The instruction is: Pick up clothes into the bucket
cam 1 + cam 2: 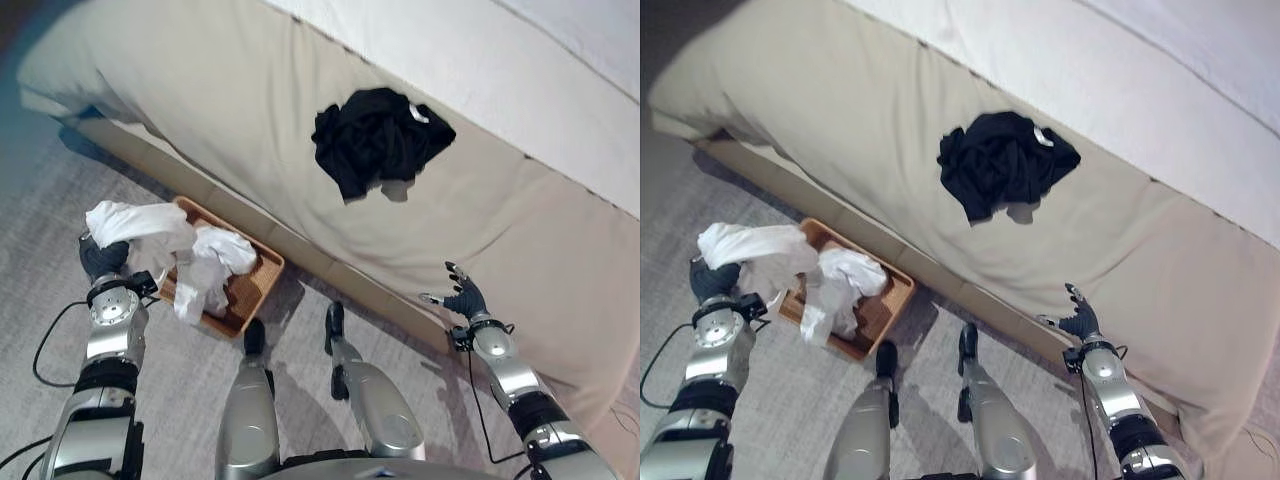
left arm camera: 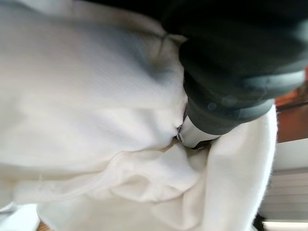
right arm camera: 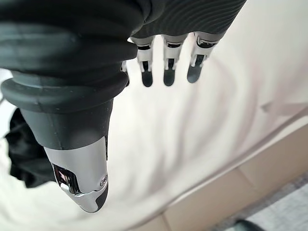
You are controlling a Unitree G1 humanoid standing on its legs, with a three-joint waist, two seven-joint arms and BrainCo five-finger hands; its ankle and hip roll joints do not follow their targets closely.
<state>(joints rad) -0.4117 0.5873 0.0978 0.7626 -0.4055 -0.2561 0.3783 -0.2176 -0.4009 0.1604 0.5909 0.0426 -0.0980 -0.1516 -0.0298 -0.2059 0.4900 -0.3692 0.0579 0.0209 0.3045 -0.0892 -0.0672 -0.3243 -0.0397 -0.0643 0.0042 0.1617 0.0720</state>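
Note:
A white garment hangs from my left hand and drapes down into the brown bucket-basket on the floor beside the bed. In the left wrist view the thumb pinches into the white cloth, which wraps the rest of the hand. A crumpled black garment lies on the beige bed cover, well away from both hands. My right hand hovers at the bed's near edge with fingers straight and nothing in it; the black garment shows beyond its thumb.
The bed runs diagonally across the view, with a beige base board along its lower edge. The basket stands on grey carpet close against that board. A white sheet covers the far part of the bed.

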